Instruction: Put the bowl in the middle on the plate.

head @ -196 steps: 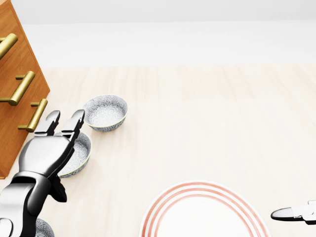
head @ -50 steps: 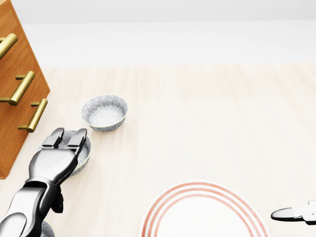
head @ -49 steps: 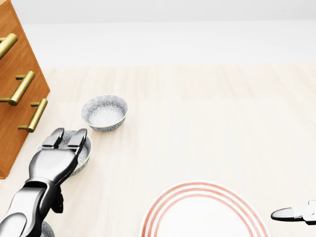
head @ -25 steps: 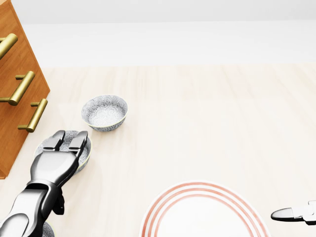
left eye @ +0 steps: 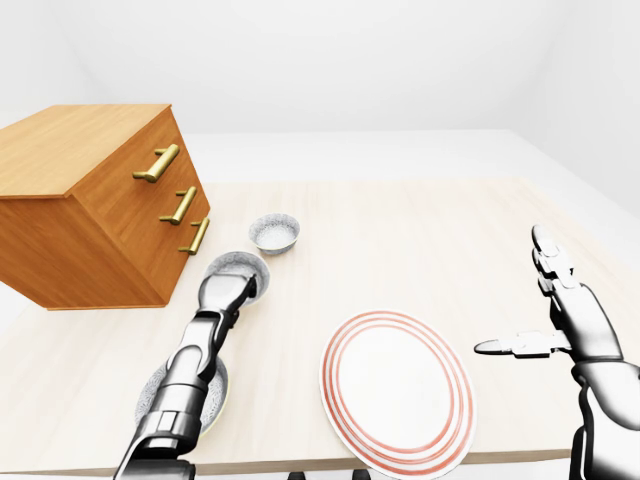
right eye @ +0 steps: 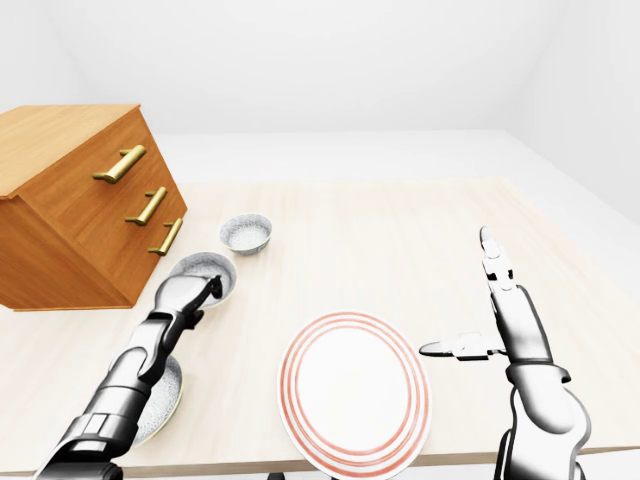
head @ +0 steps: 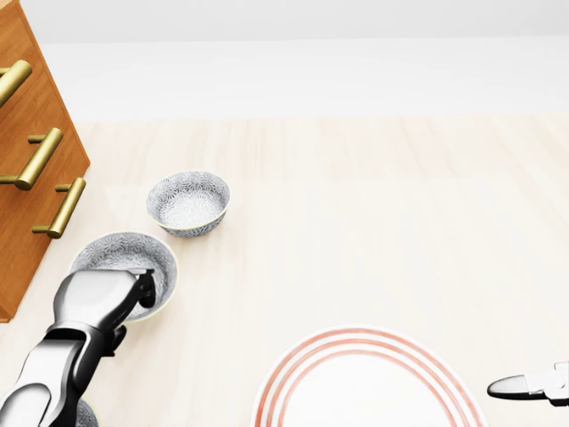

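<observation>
- Curled down since 0.5 s ago: left hand (head: 93, 301), now clenched on lower rim of middle bowl (head: 120, 253), lower left of head view.
- Plate (head: 364, 336) bare, bottom centre.
- Right hand (right eye: 505, 315) splayed, released, holding nothing.

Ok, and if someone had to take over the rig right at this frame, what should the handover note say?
Left hand: fingers curled over the near rim of the middle bowl, gripping it beside the chest of drawers.
Right hand: open, empty, in the air to the right of the plate.
The middle bowl is between the far bowl and the near bowl; I cannot tell whether it is lifted. The plate is empty.
Done: grasp.
Left: carry the bowl to the plate, set it down, release.
</observation>
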Controlling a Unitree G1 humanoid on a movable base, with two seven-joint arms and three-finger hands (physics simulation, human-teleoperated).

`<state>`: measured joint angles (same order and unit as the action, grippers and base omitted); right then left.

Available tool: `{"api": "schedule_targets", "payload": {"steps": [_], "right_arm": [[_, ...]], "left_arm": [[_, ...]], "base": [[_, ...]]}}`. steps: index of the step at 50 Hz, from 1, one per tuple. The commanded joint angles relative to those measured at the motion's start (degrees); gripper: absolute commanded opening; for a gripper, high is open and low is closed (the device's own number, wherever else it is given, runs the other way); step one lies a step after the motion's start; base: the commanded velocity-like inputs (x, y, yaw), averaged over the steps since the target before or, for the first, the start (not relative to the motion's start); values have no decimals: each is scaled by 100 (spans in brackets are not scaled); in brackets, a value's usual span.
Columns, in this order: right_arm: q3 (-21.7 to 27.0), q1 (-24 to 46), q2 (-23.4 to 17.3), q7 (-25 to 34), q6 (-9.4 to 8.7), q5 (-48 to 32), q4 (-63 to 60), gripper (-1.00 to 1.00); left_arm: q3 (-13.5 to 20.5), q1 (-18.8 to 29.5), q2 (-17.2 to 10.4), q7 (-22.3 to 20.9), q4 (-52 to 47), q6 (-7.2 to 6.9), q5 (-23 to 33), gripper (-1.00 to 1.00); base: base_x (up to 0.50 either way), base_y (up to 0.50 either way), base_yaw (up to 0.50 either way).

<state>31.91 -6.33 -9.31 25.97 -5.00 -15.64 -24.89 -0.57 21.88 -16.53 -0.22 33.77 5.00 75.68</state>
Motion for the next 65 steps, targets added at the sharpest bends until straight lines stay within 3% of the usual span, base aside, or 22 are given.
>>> {"api": "schedule_targets", "payload": {"steps": [1, 4, 5, 8, 9, 11, 15, 42, 47, 65], "right_arm": [[8, -20, 19, 40, 0, 25, -59, 100], [2, -37, 33, 64, 0, 19, -103, 100], [4, -39, 37, 72, 0, 27, -106, 100], [12, -47, 49, 82, 0, 53, -91, 100], [17, -50, 54, 89, 0, 70, -83, 100], [13, -53, 54, 109, 0, 60, -142, 100], [13, -54, 58, 128, 0, 55, -158, 100], [14, -48, 55, 97, 0, 27, -95, 100], [22, -47, 47, 123, 0, 21, -170, 100], [12, -39, 42, 96, 0, 14, -106, 100]], "left_arm": [[-45, -43, 22, 17, 38, 0, -64, -34], [-47, -48, 26, 57, 47, 0, -77, -36], [-55, -59, 23, 83, 54, 0, -66, -57], [-39, -71, 26, 108, 23, 0, -92, -53], [-40, -81, 26, 115, 7, 0, -98, -75], [-38, -96, 23, 133, -2, 0, -94, -75], [-29, -134, 24, 125, -44, 0, -117, -100], [133, -892, 219, -608, -1780, 0, -177, -100], [250, -1065, 319, -1035, -2709, 0, -390, -100], [18, -1523, 811, -1252, -4056, 0, -667, -100]], "base": [[0, 0, 0], [0, 0, 0], [0, 0, 0], [0, 0, 0], [0, 0, 0], [0, 0, 0], [0, 0, 0], [0, 0, 0], [0, 0, 0], [0, 0, 0]]}}
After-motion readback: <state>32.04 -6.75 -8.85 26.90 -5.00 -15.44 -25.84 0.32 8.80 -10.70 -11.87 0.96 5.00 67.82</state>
